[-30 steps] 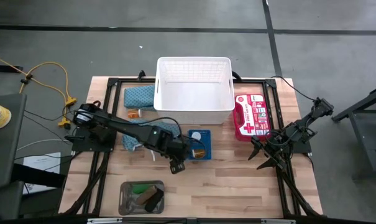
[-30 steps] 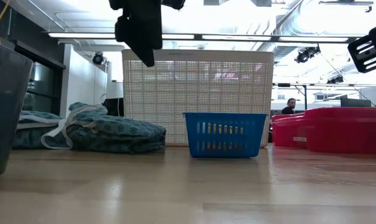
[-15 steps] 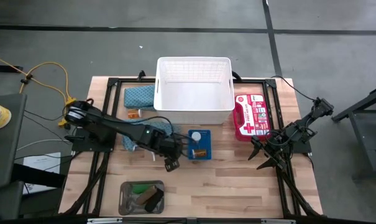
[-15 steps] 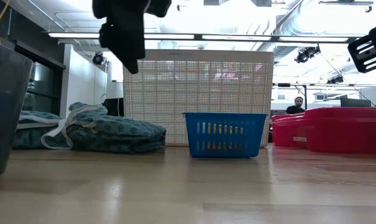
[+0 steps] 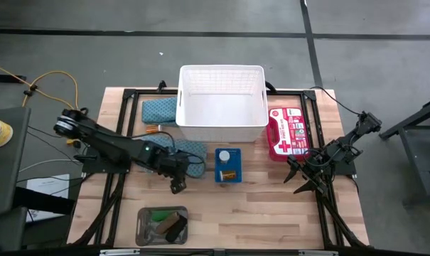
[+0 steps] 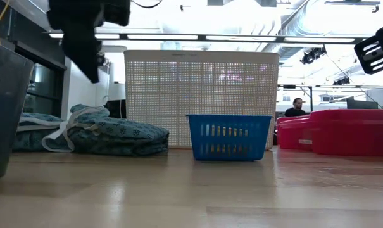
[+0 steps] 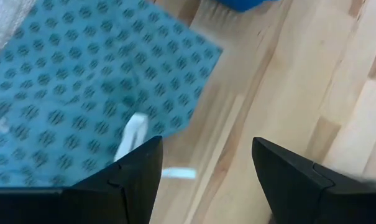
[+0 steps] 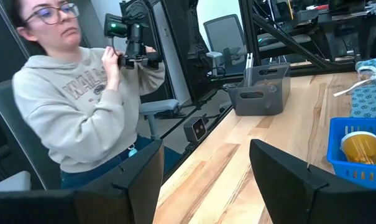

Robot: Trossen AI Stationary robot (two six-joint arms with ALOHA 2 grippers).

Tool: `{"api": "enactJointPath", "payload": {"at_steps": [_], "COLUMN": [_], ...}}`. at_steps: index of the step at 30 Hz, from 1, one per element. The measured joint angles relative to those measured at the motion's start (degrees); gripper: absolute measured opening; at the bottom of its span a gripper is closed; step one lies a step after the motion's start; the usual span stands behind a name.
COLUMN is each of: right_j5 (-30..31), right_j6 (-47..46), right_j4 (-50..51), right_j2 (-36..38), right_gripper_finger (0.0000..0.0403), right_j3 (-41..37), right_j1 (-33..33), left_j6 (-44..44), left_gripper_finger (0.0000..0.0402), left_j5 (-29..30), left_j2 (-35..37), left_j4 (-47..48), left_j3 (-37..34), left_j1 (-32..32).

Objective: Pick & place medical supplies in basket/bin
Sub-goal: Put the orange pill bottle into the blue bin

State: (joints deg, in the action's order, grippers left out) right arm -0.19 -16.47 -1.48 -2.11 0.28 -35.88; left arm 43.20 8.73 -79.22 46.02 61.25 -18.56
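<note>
While empty left gripper (image 5: 176, 186) jaws gape | cloth (image 5: 178, 151) lies flat, long axis across table

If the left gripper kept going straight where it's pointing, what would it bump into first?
Probably the teal patterned cloth, near its white string. The left gripper points down at the cloth's edge and the bare wooden table beside it, fingers open. Depth is unclear, so it might touch wood instead.
</note>
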Motion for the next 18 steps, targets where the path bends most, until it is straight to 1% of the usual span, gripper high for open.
{"api": "enactJointPath", "payload": {"at_steps": [5, 10, 13, 18], "right_j5": [0.0, 0.0, 0.0, 0.0], "right_j6": [0.0, 0.0, 0.0, 0.0], "right_j4": [0.0, 0.0, 0.0, 0.0], "right_j2": [0.0, 0.0, 0.0, 0.0], "right_gripper_finger": [0.0226, 0.0226, 0.0226, 0.0226], "right_j3": [0.0, 0.0, 0.0, 0.0], "right_j1": [0.0, 0.0, 0.0, 0.0], "left_j6": [-2.3, -3.3, -3.3, -3.2], "left_gripper_finger": [0.0238, 0.0238, 0.0238, 0.0238], "left_j5": [0.0, 0.0, -0.2, -2.9], "left_j2": [5.5, 10.0, 11.6, 12.9], "left_j4": [0.2, 0.2, 0.3, 0.2], "left_j3": [-5.1, -8.8, -10.5, -12.4], "left_j1": [0.0, 0.0, 0.0, -0.1]}}
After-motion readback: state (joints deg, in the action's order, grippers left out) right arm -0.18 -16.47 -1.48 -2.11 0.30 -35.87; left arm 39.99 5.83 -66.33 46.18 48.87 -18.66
